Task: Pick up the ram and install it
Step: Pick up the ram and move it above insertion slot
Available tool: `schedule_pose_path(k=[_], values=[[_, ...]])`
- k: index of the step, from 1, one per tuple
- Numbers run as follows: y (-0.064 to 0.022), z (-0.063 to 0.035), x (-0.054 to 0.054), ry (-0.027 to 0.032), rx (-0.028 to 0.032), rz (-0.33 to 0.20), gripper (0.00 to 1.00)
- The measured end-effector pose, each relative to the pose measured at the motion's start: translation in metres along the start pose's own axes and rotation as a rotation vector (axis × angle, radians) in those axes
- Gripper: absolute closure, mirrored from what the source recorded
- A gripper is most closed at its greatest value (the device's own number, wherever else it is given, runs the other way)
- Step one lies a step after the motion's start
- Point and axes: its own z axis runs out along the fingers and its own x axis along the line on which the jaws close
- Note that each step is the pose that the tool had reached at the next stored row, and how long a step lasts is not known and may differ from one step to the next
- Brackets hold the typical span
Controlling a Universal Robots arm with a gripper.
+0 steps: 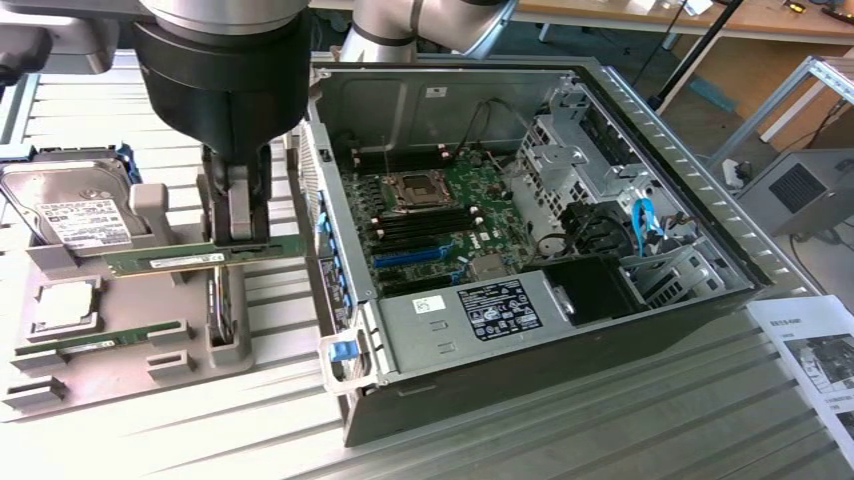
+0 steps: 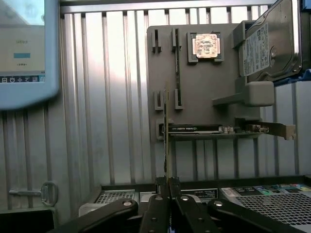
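At the exterior view's left, a grey holder tray (image 1: pixel 134 312) lies on the ribbed metal tabletop (image 1: pixel 601 425). It carries a silver hard drive (image 1: pixel 74 200) propped at a tilt at its far end, a square processor chip (image 1: pixel 64 305) in a pocket nearer the camera, and a second memory stick (image 1: pixel 100 342) lying in its slot beside that chip. Just to the right of the hard drive, the gripper (image 1: pixel 240 238) hangs straight down over the tray with its jaws nearly shut, pinching the ram (image 1: pixel 174 260). The green stick is on its long edge, level, well above the tray, and juts out of the jaws toward the hard drive. In the wrist view the gripper (image 2: pixel 168 183) clamps the ram (image 2: pixel 166 136) from both sides. The stick is seen edge-on as a thin line, with the tray (image 2: pixel 204 82), the chip (image 2: pixel 206 46), the hard drive (image 2: pixel 272 43) and an expansion card (image 2: pixel 204 129) with a metal bracket behind it. Right of the tray in the exterior view stands the open computer case (image 1: pixel 694 180) on its side, its green motherboard (image 1: pixel 441 215) showing a processor socket and rows of black and blue slots. At the far right a printed sheet (image 1: pixel 814 360) lies on the tabletop.
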Motion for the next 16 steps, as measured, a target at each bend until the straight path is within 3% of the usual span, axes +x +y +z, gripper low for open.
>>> schedule_pose_path(k=[16], values=[[-0.0294,-0.0007,-0.001,0.0,-0.0002,0.0,0.88]])
